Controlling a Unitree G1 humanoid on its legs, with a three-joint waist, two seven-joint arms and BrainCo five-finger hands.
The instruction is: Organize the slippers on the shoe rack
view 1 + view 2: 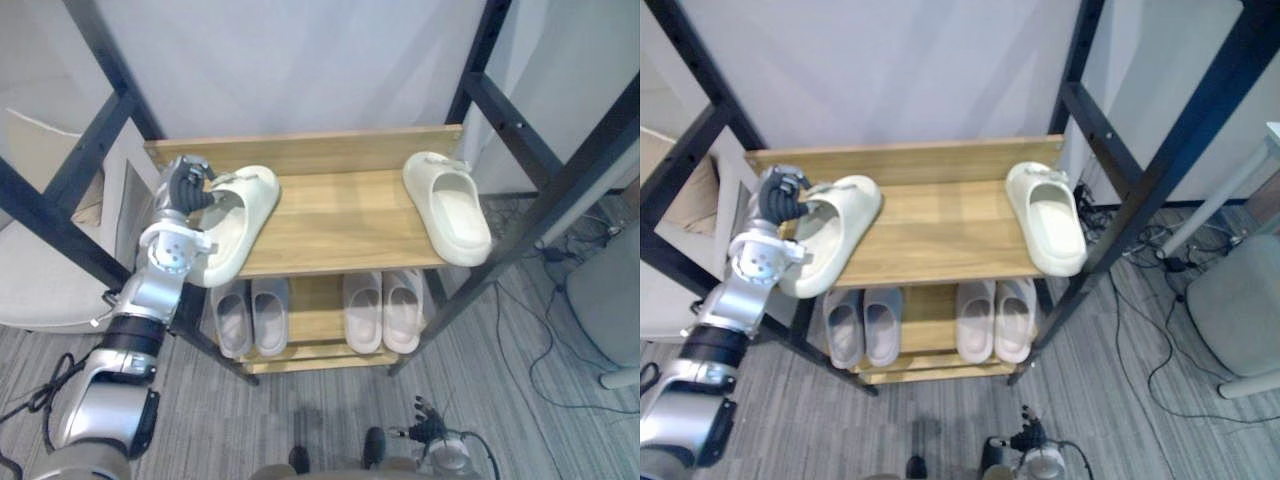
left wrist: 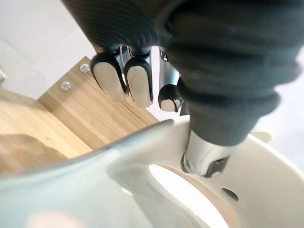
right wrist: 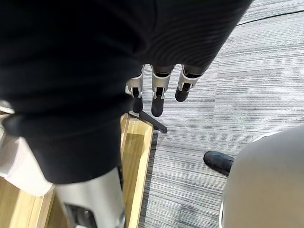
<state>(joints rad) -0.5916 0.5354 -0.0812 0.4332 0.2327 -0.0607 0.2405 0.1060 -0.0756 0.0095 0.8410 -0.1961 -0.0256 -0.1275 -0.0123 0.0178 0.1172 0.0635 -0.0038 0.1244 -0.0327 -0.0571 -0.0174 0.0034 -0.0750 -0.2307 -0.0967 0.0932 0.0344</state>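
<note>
Fingers of left hand [image 1: 185,188] curled round strap [image 1: 238,186] of cream slipper [image 1: 245,218], thumb beneath; probably light, soft foam, strap safest hold; right hand [image 3: 160,90] fingers slack, empty

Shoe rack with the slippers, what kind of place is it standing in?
Probably an indoor lab or test space staged like a home entryway: a wooden shoe rack with slippers stands on grey carpet inside a black metal frame.

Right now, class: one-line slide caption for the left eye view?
Left hand grips a cream slipper at the rack's top shelf; another slipper lies far right, two pairs below.
</note>
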